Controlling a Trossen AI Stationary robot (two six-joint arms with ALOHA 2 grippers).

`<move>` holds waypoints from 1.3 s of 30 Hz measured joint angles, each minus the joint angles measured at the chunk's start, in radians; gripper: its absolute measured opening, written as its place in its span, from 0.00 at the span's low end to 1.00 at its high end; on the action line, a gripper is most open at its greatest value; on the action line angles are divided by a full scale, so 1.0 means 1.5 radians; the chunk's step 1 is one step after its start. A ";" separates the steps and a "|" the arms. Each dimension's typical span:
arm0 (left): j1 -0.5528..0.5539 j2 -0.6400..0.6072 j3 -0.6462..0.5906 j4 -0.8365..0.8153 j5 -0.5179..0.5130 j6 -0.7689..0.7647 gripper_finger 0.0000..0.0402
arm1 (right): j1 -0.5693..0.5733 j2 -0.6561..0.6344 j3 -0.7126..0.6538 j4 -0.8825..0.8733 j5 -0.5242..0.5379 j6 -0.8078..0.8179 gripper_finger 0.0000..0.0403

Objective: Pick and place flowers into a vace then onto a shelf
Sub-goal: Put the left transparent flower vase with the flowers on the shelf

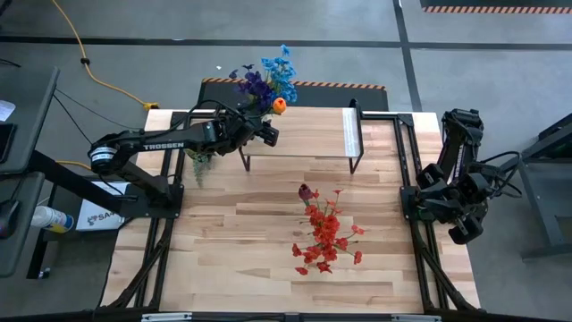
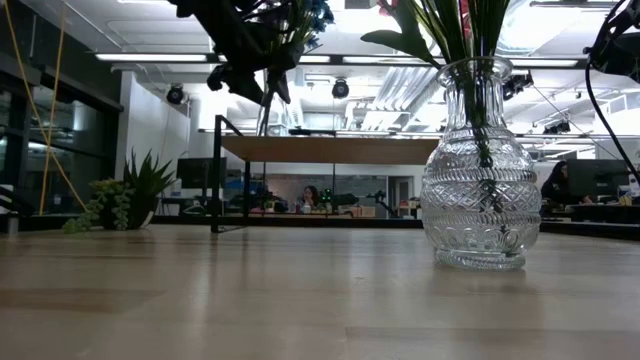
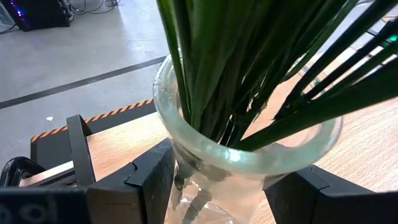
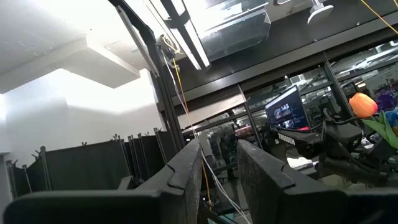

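Two clear ribbed glass vases: one stands on the light wooden desk, one is clamped in the left end effector. Two bunches of artificial green-stemmed flowers: a red bunch with one dark maroon tulip, and a blue-purple bunch with one orange bloom. One low light-wood shelf on black legs. One spiky green potted plant. Two dark arms.

I see a big wooden table. A small shelf, a little green plant and a glass vase stand on it.
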 joint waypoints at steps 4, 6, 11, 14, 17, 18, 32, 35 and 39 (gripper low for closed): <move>0.000 0.000 0.000 0.000 0.000 0.000 0.63 | 0.000 0.000 0.000 0.000 0.000 0.000 0.23; 0.000 0.000 0.000 0.000 0.000 0.000 0.63 | 0.000 0.000 0.000 0.000 0.000 0.000 0.23; 0.000 0.000 0.000 -0.002 0.000 0.000 0.64 | 0.000 0.000 0.000 0.000 -0.001 0.000 0.23; 0.000 0.000 0.000 -0.002 0.000 0.000 0.69 | 0.000 0.000 0.000 0.000 -0.001 0.000 0.23; 0.000 0.000 0.000 -0.002 0.000 0.000 0.76 | 0.000 0.000 0.000 0.000 -0.001 0.000 0.23; 0.000 0.000 0.000 -0.001 -0.002 0.000 0.78 | 0.000 0.000 0.000 0.000 -0.001 0.000 0.23; 0.000 0.000 0.000 0.003 -0.023 0.002 0.99 | 0.000 0.000 0.000 0.000 -0.001 0.000 0.23; 0.000 0.000 0.000 0.003 -0.022 0.002 0.99 | 0.000 0.000 0.000 0.000 0.000 0.000 0.23; -0.001 -0.014 0.002 0.007 -0.009 0.002 0.99 | 0.000 0.000 0.000 0.000 0.000 0.000 0.23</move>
